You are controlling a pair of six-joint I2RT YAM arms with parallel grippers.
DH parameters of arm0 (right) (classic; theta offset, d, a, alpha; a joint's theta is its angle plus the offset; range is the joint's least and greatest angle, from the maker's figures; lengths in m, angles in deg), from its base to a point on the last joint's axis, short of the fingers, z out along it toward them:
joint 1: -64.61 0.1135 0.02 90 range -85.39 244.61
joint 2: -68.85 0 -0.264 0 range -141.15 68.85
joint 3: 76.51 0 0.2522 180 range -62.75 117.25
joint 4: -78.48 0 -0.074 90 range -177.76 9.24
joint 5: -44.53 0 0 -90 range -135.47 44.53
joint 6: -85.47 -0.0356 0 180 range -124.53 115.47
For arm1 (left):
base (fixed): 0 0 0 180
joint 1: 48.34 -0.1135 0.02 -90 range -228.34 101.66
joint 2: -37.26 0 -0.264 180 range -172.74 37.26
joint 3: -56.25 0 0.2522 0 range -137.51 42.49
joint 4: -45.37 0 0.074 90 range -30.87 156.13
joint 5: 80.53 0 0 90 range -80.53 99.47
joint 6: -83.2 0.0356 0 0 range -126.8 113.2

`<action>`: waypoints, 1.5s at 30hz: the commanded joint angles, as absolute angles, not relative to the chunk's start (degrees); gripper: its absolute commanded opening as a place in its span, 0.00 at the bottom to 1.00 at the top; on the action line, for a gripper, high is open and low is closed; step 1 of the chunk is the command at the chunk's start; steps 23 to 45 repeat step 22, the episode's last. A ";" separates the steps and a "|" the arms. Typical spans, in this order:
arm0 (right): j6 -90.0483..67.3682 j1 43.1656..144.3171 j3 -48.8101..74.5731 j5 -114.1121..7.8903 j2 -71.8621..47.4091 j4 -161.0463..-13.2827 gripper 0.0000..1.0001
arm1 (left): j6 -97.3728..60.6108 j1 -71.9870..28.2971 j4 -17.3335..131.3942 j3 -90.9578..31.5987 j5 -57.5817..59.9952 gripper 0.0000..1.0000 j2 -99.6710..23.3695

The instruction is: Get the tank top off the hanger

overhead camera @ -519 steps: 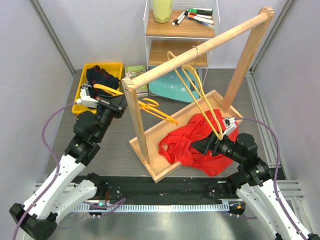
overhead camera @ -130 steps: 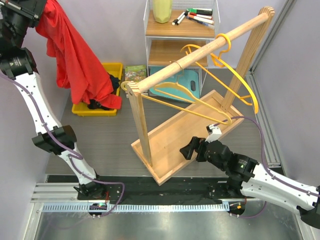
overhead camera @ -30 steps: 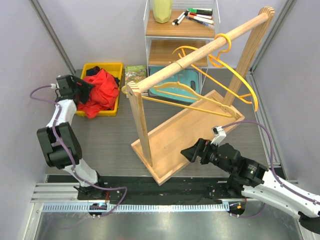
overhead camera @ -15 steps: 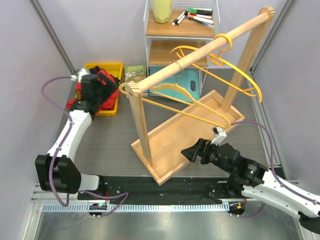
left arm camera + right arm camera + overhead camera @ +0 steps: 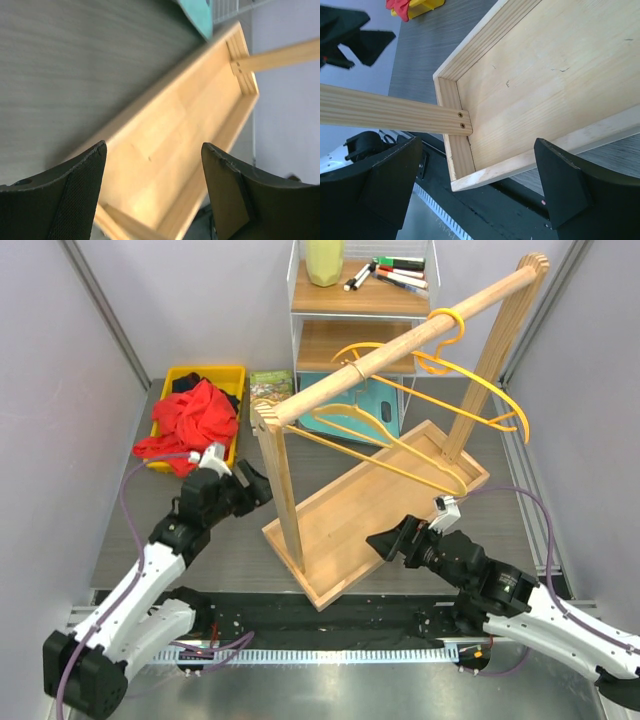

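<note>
The red tank top (image 5: 192, 420) lies crumpled in the yellow bin (image 5: 222, 372) at the back left, free of any hanger; it also shows at the top of the right wrist view as the tank top (image 5: 402, 6). Bare yellow hangers (image 5: 470, 390) hang from the wooden rod (image 5: 400, 340). My left gripper (image 5: 255, 485) is open and empty, in front of the bin and beside the rack's near post. In its wrist view the left gripper (image 5: 152, 165) looks along the wooden base tray (image 5: 175, 125). My right gripper (image 5: 385, 543) is open over the tray's near corner (image 5: 455, 180).
A shelf unit (image 5: 345, 300) at the back holds markers (image 5: 395, 270) and a pale green vase (image 5: 325, 260). A teal piece (image 5: 355, 415) and a booklet (image 5: 270, 387) lie behind the rack. Dark clothes (image 5: 190, 385) share the bin.
My left arm has drawn back from the bin and come down toward the rack's near post, leaving the tank top in the bin. The hangers have swung a little. The right arm barely moved.
</note>
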State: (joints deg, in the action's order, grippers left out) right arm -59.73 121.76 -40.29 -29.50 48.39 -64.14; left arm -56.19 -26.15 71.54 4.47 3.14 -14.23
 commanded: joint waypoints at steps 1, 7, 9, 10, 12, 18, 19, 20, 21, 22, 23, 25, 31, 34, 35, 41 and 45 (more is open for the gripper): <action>-62.79 121.74 -42.53 -25.87 50.04 -68.07 1.00 | -61.55 -24.97 64.15 13.89 -6.16 0.76 -4.51; -64.64 121.74 -47.10 -23.76 54.87 -71.41 1.00 | -63.84 -24.79 63.44 23.83 -10.48 0.79 13.04; -65.78 121.74 -49.12 -22.88 57.15 -72.03 1.00 | -65.76 -24.79 63.62 26.82 -11.01 0.81 16.76; -66.05 121.74 -49.83 -22.45 57.86 -72.20 1.00 | -66.47 -24.79 63.27 27.89 -11.27 0.82 19.74; -66.66 121.74 -51.75 -22.18 59.35 -72.99 1.00 | -68.58 -24.79 62.83 30.61 -12.41 0.82 22.39; -67.37 121.74 -57.81 -21.83 65.51 -74.05 1.00 | -69.99 -24.79 62.82 35.19 -13.56 0.82 28.11; -67.19 121.74 -58.44 -21.74 66.73 -74.14 1.00 | -69.99 -24.79 62.83 35.63 -13.65 0.83 28.55; -67.19 121.74 -59.05 -21.74 67.35 -74.40 1.00 | -69.99 -24.79 62.74 36.07 -13.65 0.82 29.34; -67.02 121.83 -60.02 -22.00 67.97 -74.57 1.00 | -70.34 -24.79 62.48 36.94 -13.65 0.83 29.61; -66.23 121.74 -60.46 -23.22 68.67 -75.45 1.00 | -71.65 -24.79 60.65 37.47 -14.52 0.83 29.96; -66.23 121.74 -60.46 -23.22 68.67 -75.45 1.00 | -71.65 -24.79 60.65 37.47 -14.52 0.83 29.96; -66.23 121.74 -60.46 -23.22 68.67 -75.45 1.00 | -71.65 -24.79 60.65 37.47 -14.52 0.83 29.96; -66.23 121.74 -60.46 -23.22 68.67 -75.45 1.00 | -71.65 -24.79 60.65 37.47 -14.52 0.83 29.96; -66.23 121.74 -60.46 -23.22 68.67 -75.45 1.00 | -71.65 -24.79 60.65 37.47 -14.52 0.83 29.96; -66.23 121.74 -60.46 -23.22 68.67 -75.45 1.00 | -71.65 -24.79 60.65 37.47 -14.52 0.83 29.96; -66.23 121.74 -60.46 -23.22 68.67 -75.45 1.00 | -71.65 -24.79 60.65 37.47 -14.52 0.83 29.96; -66.23 121.74 -60.46 -23.22 68.67 -75.45 1.00 | -71.65 -24.79 60.65 37.47 -14.52 0.83 29.96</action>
